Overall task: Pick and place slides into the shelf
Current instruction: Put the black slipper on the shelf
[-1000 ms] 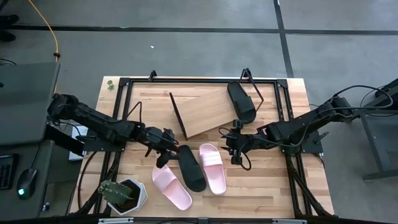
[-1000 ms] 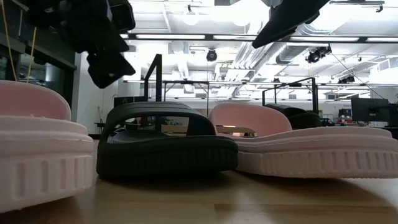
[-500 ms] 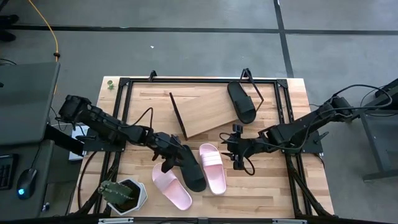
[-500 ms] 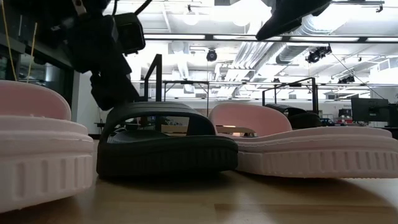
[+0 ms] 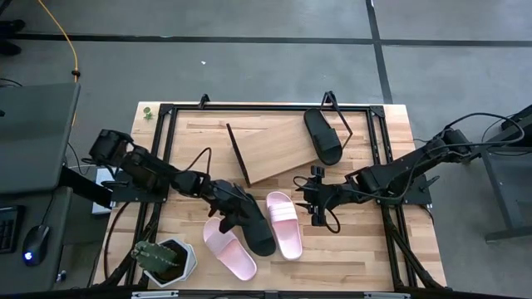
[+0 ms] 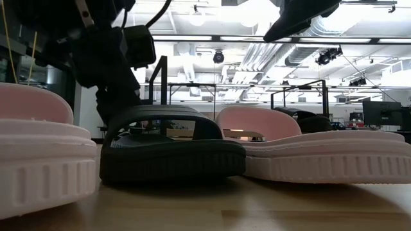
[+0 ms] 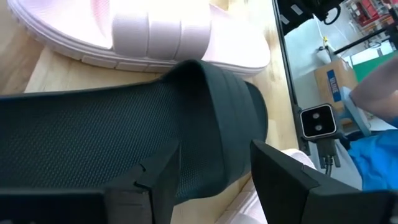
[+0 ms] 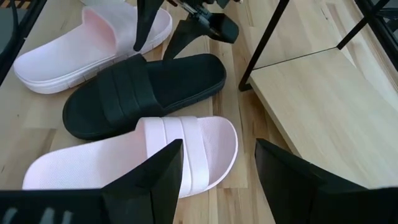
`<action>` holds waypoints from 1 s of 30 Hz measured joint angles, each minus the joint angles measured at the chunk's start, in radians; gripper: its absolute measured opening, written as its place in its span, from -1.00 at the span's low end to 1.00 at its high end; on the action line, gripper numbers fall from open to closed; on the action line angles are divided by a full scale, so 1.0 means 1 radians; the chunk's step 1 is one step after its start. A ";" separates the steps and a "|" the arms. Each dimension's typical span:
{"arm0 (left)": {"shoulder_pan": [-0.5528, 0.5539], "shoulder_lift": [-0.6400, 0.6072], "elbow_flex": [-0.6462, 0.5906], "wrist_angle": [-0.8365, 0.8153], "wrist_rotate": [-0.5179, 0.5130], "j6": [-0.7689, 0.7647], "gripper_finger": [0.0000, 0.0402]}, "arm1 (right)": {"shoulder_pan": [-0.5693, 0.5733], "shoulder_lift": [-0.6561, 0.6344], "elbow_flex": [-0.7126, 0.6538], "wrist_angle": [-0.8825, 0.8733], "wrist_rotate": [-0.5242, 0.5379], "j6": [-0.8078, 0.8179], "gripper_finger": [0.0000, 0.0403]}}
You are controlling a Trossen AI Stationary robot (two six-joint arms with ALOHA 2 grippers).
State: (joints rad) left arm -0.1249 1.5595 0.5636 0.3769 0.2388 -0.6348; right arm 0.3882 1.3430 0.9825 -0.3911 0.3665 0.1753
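1. A black slide (image 5: pixel 253 224) lies flat on the tabletop (image 5: pixel 366 249) between two pink slides (image 5: pixel 229 250) — one on each side, all close together. It looks like light foam: soft and a little springy, unlikely to break. The wide strap or the sole's side edge looks like the best place to grip.
2. The left end effector (image 5: pixel 230 212) is right at this slide, fingers spread on either side of the strap end — released, holding nothing.
3. The right end effector (image 5: pixel 314 202) hovers just beside the other pink slide (image 5: pixel 283 223), also spread and empty.
4. The shelf (image 5: pixel 278 149) sits behind the slides, slanted. A second black slide (image 5: pixel 323 136) already rests at its right end.
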 joint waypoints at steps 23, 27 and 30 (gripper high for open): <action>-0.022 0.031 0.000 0.049 0.005 -0.009 -0.12 | 0.000 0.000 0.000 0.001 0.001 0.002 -0.06; -0.022 0.031 0.000 0.049 -0.004 -0.018 -0.12 | 0.000 0.000 0.000 0.001 0.001 0.003 -0.06; -0.022 0.031 0.000 0.049 -0.019 -0.026 -0.12 | 0.000 0.000 0.000 0.001 0.001 0.003 -0.06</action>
State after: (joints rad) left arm -0.1467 1.5909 0.5640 0.4263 0.2197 -0.6605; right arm 0.3882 1.3430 0.9825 -0.3904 0.3673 0.1785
